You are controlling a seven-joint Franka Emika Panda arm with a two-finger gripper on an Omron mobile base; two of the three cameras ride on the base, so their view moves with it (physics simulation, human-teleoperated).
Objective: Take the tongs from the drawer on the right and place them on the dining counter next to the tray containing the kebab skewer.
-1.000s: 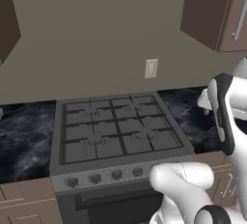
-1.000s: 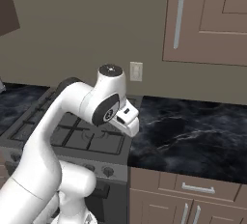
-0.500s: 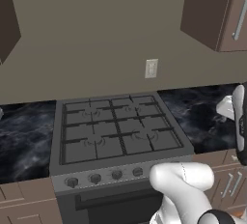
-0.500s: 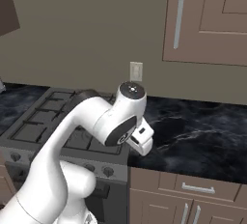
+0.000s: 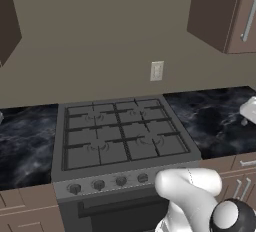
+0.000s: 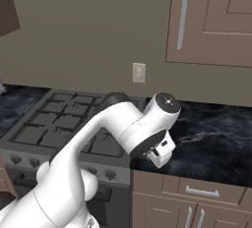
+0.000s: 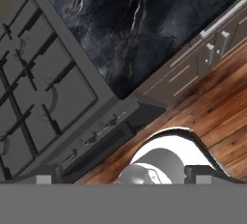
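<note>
Below the desk (image 6: pixel 216 138) edge, just right of the stove (image 5: pixel 120 136), the drawer (image 6: pixel 216 188) is sitting shut, front flush w/ the cabinet face. Its bar handle (image 6: pixel 202 191) is running level along the front, parallel to the desk edge. The tongs are being judged to lie inside that drawer; w/ the front shut, their long axis cannot be told.

The jaws are being held wide apart, nothing between them. In the right base view the hand is hanging over the front edge of the desk, near the stove's right corner, pointed down. The handle is lying lower and to the right of it, close but apart.

So the coming move is being judged as a drop past the desk lip, a shift right, and a turn of the jaws across the handle bar, one tip above and one below, before any pull toward the base.

Room: the floor (image 7: pixel 202 117) in front of the cabinets is lying bare, so the pull-out path is being left free. The desk lip overhead and the stove front at the left are the edges to be cleared. The upper cabinet (image 6: pixel 211 20) is hanging well above, no issue.
</note>
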